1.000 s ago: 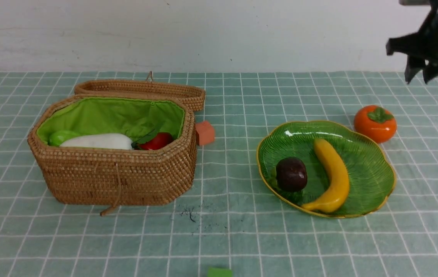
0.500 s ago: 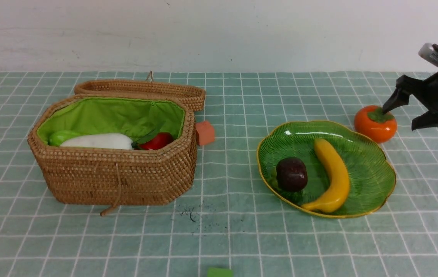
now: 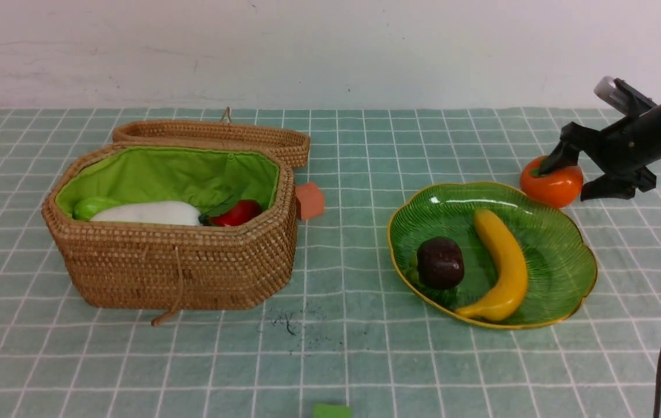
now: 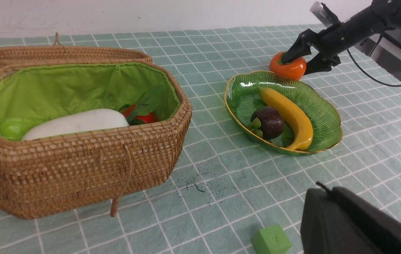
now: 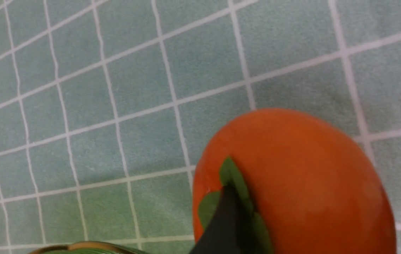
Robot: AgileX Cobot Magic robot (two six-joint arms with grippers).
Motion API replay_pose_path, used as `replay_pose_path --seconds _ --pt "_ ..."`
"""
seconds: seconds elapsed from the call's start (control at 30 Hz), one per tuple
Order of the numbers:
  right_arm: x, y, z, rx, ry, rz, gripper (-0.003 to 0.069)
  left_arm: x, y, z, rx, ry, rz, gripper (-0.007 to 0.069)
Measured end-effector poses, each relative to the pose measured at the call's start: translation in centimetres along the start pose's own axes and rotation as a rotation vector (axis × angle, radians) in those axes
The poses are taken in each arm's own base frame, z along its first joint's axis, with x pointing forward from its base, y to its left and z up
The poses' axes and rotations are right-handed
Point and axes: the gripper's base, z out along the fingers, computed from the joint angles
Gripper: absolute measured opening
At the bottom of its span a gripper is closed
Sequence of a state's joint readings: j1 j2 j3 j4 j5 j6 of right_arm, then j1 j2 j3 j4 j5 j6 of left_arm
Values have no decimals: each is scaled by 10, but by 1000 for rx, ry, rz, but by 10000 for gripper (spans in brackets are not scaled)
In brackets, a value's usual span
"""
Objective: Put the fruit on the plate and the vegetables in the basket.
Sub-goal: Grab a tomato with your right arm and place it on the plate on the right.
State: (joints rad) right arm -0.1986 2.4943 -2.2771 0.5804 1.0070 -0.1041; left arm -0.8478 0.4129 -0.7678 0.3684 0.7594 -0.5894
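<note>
Jaws apart around tipped persimmon (image 3: 551,184) (leaf sideways)

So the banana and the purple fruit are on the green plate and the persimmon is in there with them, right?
Not quite. The banana and purple fruit lie on the plate, but the persimmon sits on the cloth behind the plate's rim, as the front view shows.

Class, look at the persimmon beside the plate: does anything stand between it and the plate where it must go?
Nothing visible does. The persimmon sits on the cloth just beyond the plate's far right rim, with the right gripper open around it. On the plate, the part nearest the persimmon is bare; banana and mangosteen lie further in.
</note>
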Motion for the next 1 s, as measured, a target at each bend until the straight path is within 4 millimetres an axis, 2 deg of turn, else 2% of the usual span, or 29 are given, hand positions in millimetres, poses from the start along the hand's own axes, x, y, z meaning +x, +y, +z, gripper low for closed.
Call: replay_pose_path --seconds 0.17,0.3,0.5,0.6,0.7,0.8,0.83,0.9,1.0 --pt "1 7 7 -6 -12 -11 615 0 0 0 -1 -1 1 -13" --pt "2 14 12 -12 -29 -19 526 0 0 0 -1 -2 2 -13" --pt "1 15 12 -9 -48 -23 521 0 0 0 -1 -2 2 -13" --pt "-2 14 3 13 -49 -42 521 0 0 0 -2 -2 3 -13" --pt "-9 19 -35 53 -53 -86 521 0 0 0 -2 -4 4 -13" --pt "-9 35 -78 71 -22 -145 521 0 0 0 -3 -4 5 -13" --pt "-8 37 -81 72 -18 -151 521 0 0 0 -3 -4 5 -13" --pt "-4 58 -113 59 2 -207 521 0 0 0 -3 -5 6 -13" --pt "0 83 -136 37 -25 -248 521 0 0 0 -3 -5 4 -13"
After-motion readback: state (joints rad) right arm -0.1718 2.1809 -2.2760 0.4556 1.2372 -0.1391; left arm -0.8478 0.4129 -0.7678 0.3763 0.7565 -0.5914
